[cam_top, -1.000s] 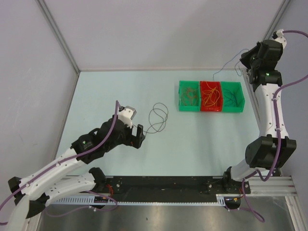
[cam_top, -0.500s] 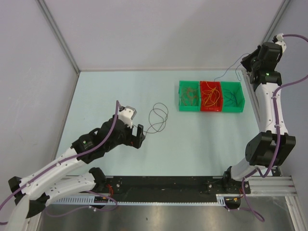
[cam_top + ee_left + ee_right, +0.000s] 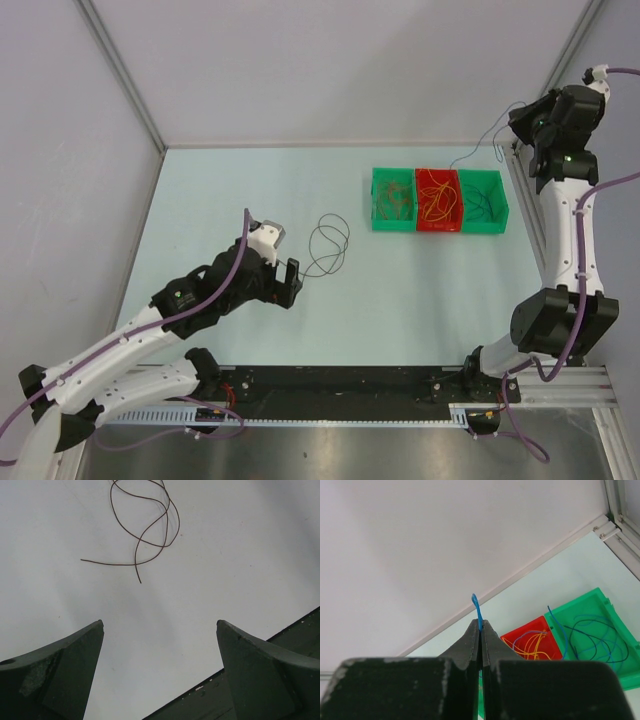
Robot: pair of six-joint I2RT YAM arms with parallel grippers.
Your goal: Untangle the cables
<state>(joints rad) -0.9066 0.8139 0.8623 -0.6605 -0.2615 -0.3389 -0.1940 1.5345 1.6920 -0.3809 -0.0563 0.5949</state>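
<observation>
One brown cable (image 3: 110,563) lies on the counter (image 3: 250,180) by the open left pincer (image 3: 160,625), while at the far right corner the right pincer (image 3: 480,627) pinches one blue cable (image 3: 476,605) near three bins (image 3: 437,230).

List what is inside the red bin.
Inside the red bin lie looping orange cables, piled together. How they cross underneath cannot be told, and in the right wrist view the right gripper covers part of the bin.
</observation>
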